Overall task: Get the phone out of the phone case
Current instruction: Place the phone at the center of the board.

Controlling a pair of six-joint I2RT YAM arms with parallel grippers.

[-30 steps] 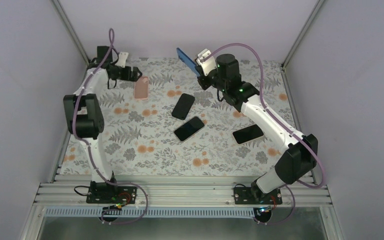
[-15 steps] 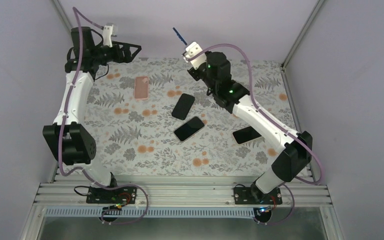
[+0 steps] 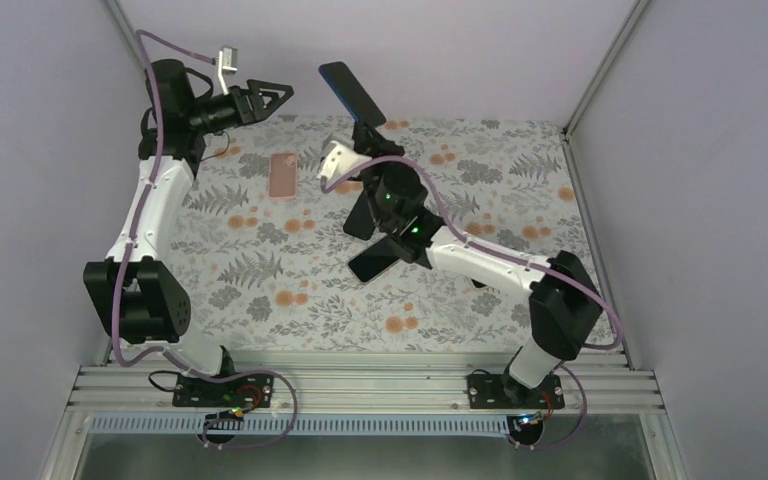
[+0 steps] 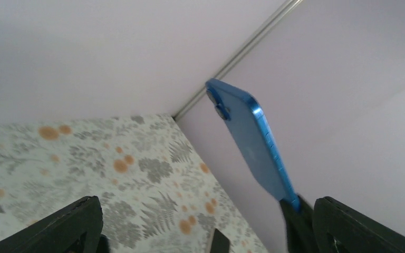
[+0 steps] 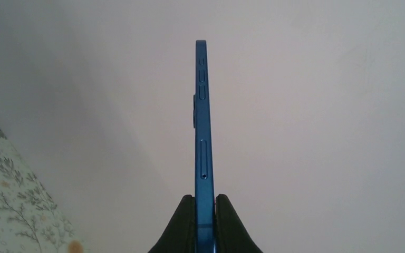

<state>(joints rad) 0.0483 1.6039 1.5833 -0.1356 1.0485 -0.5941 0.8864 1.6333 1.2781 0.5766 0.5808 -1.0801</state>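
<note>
My right gripper is shut on the lower end of a blue phone and holds it high above the back of the table. The right wrist view shows the phone edge-on between the pads. A pink phone case lies flat on the floral mat, with nothing touching it. My left gripper hangs open in the air at the back left, pointing toward the phone. In the left wrist view the blue phone rises just inside the right finger, apart from both fingers, and the gripper holds nothing.
Three black phones lie on the mat under my right arm. Grey walls close in the table at the back and both sides. An aluminium rail runs along the near edge.
The right arm swung left and up, carrying the blue phone toward the back centre. The left arm lifted away from the pink case and stays open, now facing the phone.
</note>
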